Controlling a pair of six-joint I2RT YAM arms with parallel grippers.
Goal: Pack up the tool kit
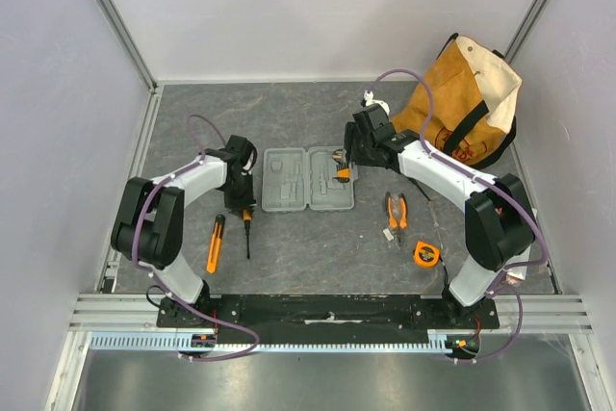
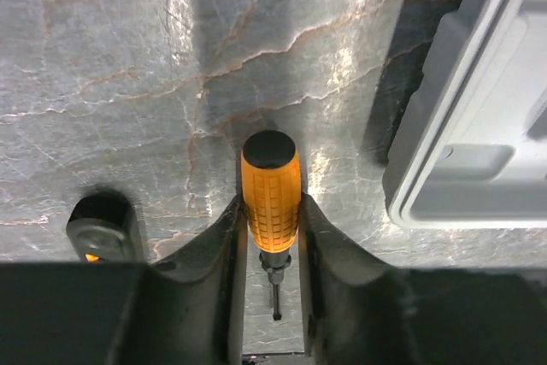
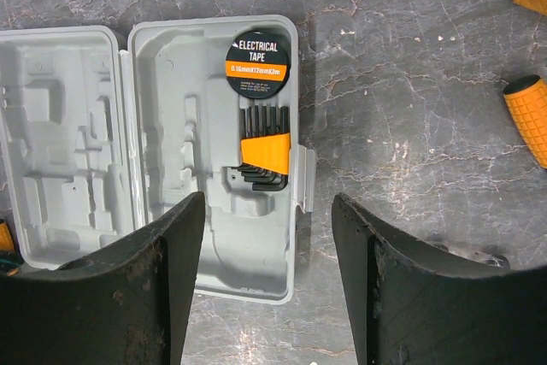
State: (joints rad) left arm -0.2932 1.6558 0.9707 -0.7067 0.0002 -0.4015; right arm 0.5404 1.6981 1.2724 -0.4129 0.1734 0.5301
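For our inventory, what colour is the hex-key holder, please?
The holder is orange, clearest in the right wrist view.

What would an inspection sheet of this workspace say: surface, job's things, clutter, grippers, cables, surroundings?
Surface: grey marbled table, no spills seen.
Job's things: case open flat, holding tape roll and hex keys, other slots bare; knife, screwdriver, pliers and tape measure lie outside it on the table.
Clutter: bag at back right.
Grippers: left gripper astride the screwdriver handle, grip uncertain; right gripper open, empty, above the case.
Cables: purple cables loop along both arms.
Surroundings: white walls; metal frame rails.
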